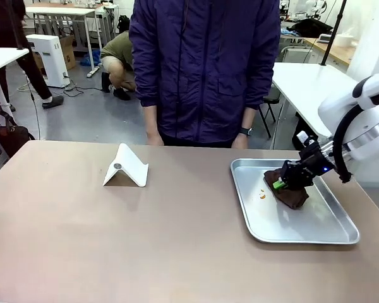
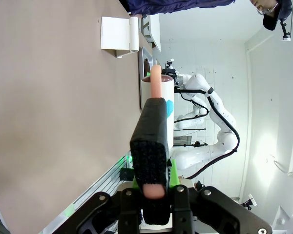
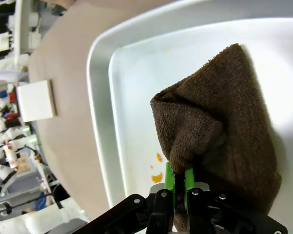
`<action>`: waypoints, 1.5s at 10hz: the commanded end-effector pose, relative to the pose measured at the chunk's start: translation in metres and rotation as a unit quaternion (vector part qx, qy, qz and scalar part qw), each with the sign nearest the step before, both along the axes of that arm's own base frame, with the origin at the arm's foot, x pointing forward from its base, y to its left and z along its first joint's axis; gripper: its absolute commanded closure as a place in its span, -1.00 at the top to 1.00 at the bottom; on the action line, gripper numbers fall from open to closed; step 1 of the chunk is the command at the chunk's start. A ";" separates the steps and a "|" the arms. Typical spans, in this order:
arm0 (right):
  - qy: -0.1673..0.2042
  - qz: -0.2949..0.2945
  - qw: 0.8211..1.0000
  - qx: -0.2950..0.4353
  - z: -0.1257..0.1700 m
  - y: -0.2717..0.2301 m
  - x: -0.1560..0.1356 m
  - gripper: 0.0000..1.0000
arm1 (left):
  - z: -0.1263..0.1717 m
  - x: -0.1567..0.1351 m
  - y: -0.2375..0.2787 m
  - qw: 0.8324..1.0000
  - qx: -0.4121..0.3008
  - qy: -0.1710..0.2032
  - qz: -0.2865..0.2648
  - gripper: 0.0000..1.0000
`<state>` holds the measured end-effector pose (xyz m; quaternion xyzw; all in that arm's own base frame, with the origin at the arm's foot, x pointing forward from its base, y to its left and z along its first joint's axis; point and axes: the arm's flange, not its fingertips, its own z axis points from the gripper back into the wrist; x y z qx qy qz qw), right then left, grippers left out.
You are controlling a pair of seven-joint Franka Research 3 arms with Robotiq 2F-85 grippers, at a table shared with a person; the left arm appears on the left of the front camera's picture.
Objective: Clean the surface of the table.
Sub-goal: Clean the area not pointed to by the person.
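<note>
The brownish-tan table (image 1: pixel 114 240) carries a silver tray (image 1: pixel 303 240) at the right. My right gripper (image 1: pixel 279 184) is shut on a bunched brown cloth (image 1: pixel 290 197) that rests on the tray floor. In the right wrist view the green-padded fingers (image 3: pixel 179 178) pinch a fold of the cloth (image 3: pixel 234 122), beside small orange crumbs (image 3: pixel 157 176) on the tray (image 3: pixel 136 97). My left gripper (image 2: pixel 154 180) is shut on a black textured block (image 2: pixel 151 131) with a pinkish rod (image 2: pixel 156 80) sticking out ahead, held off the table (image 2: pixel 53 107).
A white folded stand (image 1: pixel 126 167) sits mid-table toward the far edge. A person in a dark jacket stands at the far side, hands (image 1: pixel 155 140) at the table edge. A white cylinder (image 2: pixel 166 122) stands behind the block in the left wrist view.
</note>
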<state>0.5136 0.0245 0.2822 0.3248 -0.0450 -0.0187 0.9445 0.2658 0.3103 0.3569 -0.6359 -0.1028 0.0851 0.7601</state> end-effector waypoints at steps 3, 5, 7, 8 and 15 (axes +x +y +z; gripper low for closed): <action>0.013 0.063 0.997 0.048 -0.003 0.038 -0.005 -0.83 | 0.004 -0.001 -0.004 1.000 -0.001 -0.001 0.007 -0.58; -0.006 0.122 0.992 0.040 0.001 0.043 -0.016 -0.83 | 0.004 -0.001 -0.004 1.000 -0.001 -0.001 0.007 -0.58; -0.030 0.157 0.987 -0.001 0.002 0.032 -0.022 -0.83 | 0.004 -0.001 -0.004 1.000 -0.001 -0.001 0.007 -0.58; -0.042 0.142 0.989 -0.023 0.004 0.023 -0.022 -0.83 | 0.004 -0.001 -0.004 1.000 -0.001 -0.001 0.007 -0.58; -0.070 -0.086 0.992 -0.059 0.004 -0.033 0.000 -0.83 | 0.004 -0.001 -0.004 1.000 -0.001 -0.001 0.007 -0.58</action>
